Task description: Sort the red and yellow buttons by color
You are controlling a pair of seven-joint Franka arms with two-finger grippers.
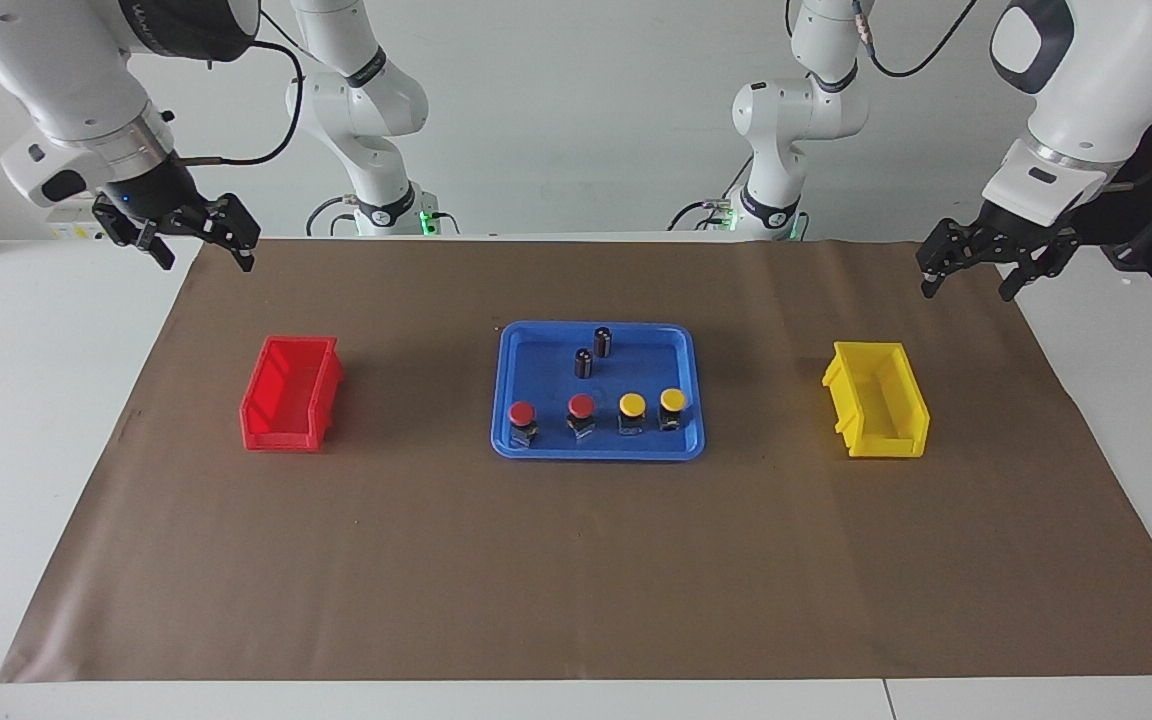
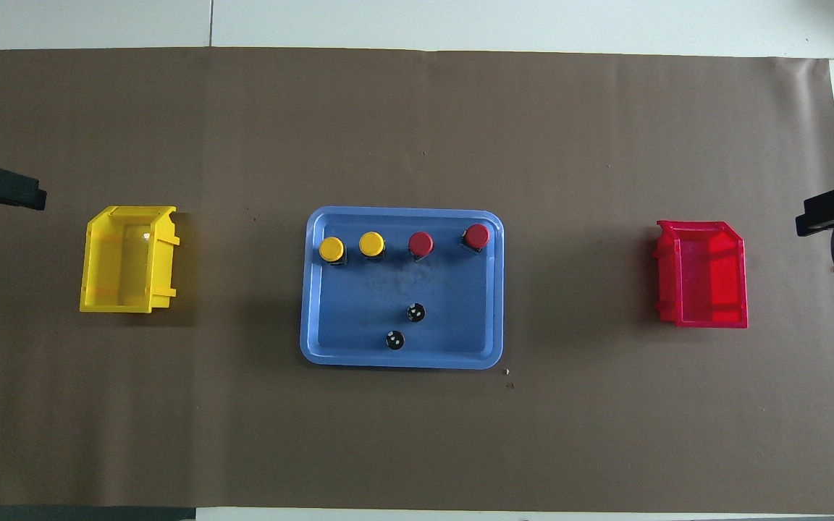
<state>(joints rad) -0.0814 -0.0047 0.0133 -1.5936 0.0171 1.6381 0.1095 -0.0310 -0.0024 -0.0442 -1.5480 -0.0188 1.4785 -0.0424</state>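
Sorting looks unstarted: both red buttons (image 1: 523,413) and both yellow buttons (image 1: 632,405) stand in a row in the blue tray (image 1: 506,390), while the left gripper (image 1: 971,268) and right gripper (image 1: 198,243) hang open and empty over the mat's side edges, so a first pick likely comes next.

No legible text, labels, brands, numbers or signs on anything here

Both views are bright and evenly lit from above, with sharp focus throughout. Soft, short shadows fall on the brown mat (image 1: 576,560) beside the bins and tray. A small glare spot shows inside the yellow bin (image 2: 127,260).
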